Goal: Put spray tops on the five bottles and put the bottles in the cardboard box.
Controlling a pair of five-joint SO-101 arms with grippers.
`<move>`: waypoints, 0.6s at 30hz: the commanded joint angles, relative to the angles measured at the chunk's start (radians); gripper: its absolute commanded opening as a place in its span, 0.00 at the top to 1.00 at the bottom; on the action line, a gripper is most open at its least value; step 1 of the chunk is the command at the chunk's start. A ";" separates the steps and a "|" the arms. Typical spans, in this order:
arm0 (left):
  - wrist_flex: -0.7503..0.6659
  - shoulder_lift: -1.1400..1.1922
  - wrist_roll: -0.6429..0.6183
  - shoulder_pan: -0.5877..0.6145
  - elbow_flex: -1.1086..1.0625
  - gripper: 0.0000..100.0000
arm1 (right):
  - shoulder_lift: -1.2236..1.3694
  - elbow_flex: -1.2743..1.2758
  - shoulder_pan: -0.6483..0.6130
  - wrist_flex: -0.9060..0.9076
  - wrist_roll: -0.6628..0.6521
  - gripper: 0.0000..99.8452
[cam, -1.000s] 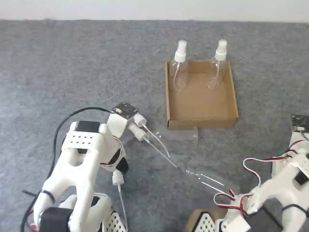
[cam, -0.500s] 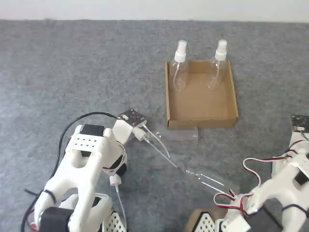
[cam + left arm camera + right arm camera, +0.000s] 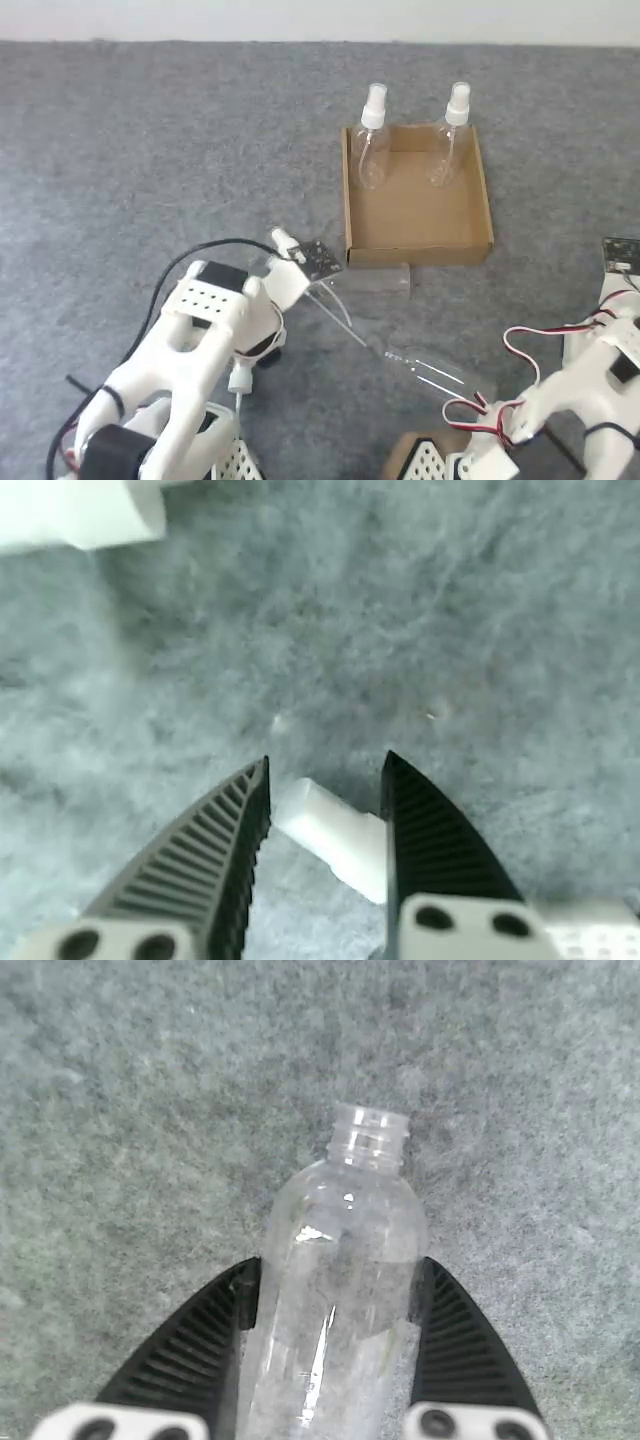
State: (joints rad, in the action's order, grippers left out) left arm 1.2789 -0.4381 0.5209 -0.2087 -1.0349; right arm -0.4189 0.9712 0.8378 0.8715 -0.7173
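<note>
The left end effector (image 3: 326, 764) has swung rightward over a spray top (image 3: 335, 835), its jaws narrow around it but unclamped, so a grasp looks close. A bare bottle (image 3: 378, 278) lies against the box (image 3: 415, 256), which holds two capped bottles (image 3: 371, 150). The right end effector (image 3: 335, 1275) grips an open bottle (image 3: 345, 1210) lying on the worktop (image 3: 150, 150).
</note>
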 commanded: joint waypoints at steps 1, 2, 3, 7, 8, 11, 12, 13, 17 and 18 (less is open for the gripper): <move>0.087 -0.017 0.011 -0.006 0.116 0.84 | -0.010 -0.002 0.002 -0.002 -0.011 0.89; 0.120 -0.017 0.011 -0.006 0.143 0.84 | -0.010 -0.003 0.002 -0.002 -0.009 0.89; 0.158 -0.017 0.009 -0.006 0.165 0.84 | -0.010 -0.003 0.002 -0.002 -0.009 0.89; 0.255 -0.017 -0.018 0.035 0.173 0.84 | -0.010 -0.003 0.004 -0.002 -0.012 0.89; 0.245 -0.017 -0.021 0.071 0.170 0.84 | -0.010 -0.003 0.005 -0.004 -0.012 0.89; 0.245 -0.015 0.089 0.167 0.156 0.84 | -0.010 -0.003 0.002 -0.004 -0.012 0.89; 0.264 -0.015 0.153 0.183 0.140 0.84 | -0.010 -0.003 0.002 -0.004 -0.012 0.89; 0.278 -0.015 0.215 0.192 0.120 0.84 | -0.010 -0.003 0.002 -0.004 -0.012 0.89; 0.269 -0.014 0.354 0.233 0.085 0.84 | -0.010 -0.003 0.002 -0.004 -0.011 0.89; 0.264 -0.014 0.384 0.226 0.073 0.84 | -0.010 -0.003 0.002 -0.004 -0.011 0.89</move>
State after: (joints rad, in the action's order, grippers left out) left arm 1.5367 -0.4381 0.8186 0.0169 -0.9490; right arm -0.4189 0.9712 0.8378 0.8715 -0.7173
